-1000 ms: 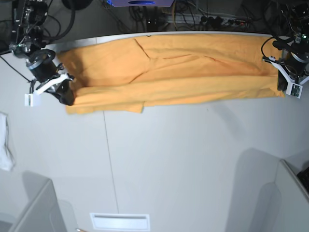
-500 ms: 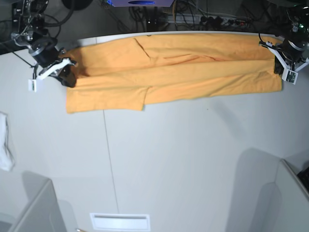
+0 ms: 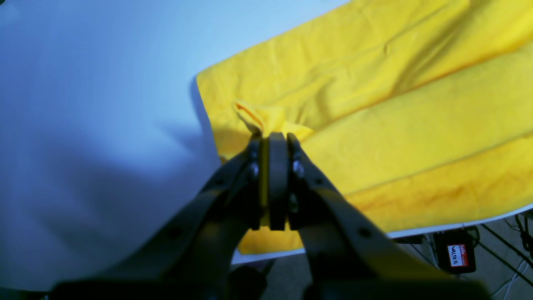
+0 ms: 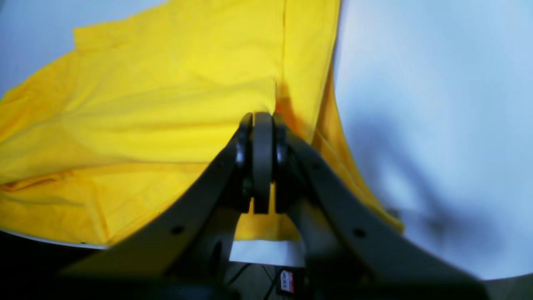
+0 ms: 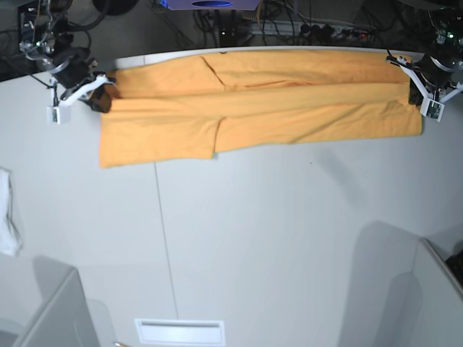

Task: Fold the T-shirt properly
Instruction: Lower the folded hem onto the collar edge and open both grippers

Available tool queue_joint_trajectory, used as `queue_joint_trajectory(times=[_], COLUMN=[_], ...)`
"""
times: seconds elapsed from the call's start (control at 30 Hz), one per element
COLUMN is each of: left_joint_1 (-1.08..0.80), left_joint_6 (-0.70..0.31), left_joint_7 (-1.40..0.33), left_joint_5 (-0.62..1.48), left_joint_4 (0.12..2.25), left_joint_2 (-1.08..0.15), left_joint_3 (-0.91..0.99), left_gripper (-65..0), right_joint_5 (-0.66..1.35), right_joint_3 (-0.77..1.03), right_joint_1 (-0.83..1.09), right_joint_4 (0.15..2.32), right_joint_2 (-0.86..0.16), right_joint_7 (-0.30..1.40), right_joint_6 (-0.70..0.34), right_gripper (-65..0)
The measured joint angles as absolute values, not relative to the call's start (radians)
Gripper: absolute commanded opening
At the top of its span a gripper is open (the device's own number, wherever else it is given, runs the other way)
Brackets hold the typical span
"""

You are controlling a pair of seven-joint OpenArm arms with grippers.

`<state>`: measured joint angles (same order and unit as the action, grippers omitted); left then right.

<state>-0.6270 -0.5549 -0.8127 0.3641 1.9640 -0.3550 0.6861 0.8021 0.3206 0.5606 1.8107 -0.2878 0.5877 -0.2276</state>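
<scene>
Grippers, left point(image 3: 272, 139) and right point(image 4: 262, 118), both clamping shut on opposite ends of the orange-yellow T-shirt point(image 5: 289, 108), lying stretched along the white table's point(image 5: 289, 238) far edge.

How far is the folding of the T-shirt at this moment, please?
Done: the T-shirt lies as a long band, one lengthwise fold visible. In hand: the left gripper and right gripper each pinch one end. Left: it looks too long, so crosswise folds probably remain.
</scene>
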Motion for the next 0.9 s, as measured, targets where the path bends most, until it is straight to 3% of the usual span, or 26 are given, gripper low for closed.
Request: queue_joint_trajectory(times=[0.33, 0.43, 0.57, 0.67, 0.83, 0.9], left_joint_1=[-0.651, -0.651, -0.652, -0.653, -0.648, -0.643], left_joint_6=[-0.555, -0.555, -0.554, -0.555, -0.554, -0.548], left_joint_7=[-0.813, -0.813, -0.817, -0.817, -0.82, -0.82], left_joint_5=[0.364, 0.363, 0.353, 0.353, 0.364, 0.369], left_joint_4=[1.959, 1.959, 1.959, 1.959, 1.962, 1.964], left_joint_2=[-0.358, -0.358, -0.358, -0.358, -0.355, -0.353], left_joint_3=[0.685, 0.686, 0.689, 0.693, 0.801, 0.812], left_gripper=[-63.2, -44.4, -21.9, -11.4, -11.5, -21.4], right_joint_5=[0.804, 0.804, 0.803, 0.799, 0.799, 0.797], right_joint_3=[0.314, 0.314, 0.317, 0.321, 0.395, 0.412], right_joint_1=[0.578, 0.583, 0.609, 0.629, 0.68, 0.675], right_joint_4=[1.772, 1.773, 1.781, 1.821, 1.976, 2.004], right_joint_2=[-0.288, -0.288, -0.288, -0.288, -0.271, -0.254], right_joint_7=[0.588, 0.588, 0.585, 0.584, 0.579, 0.568], right_joint_6=[-0.228, -0.228, -0.228, -0.226, -0.228, -0.224], right_gripper=[-65.0, -65.0, -44.4, -41.4, -41.4, -41.7])
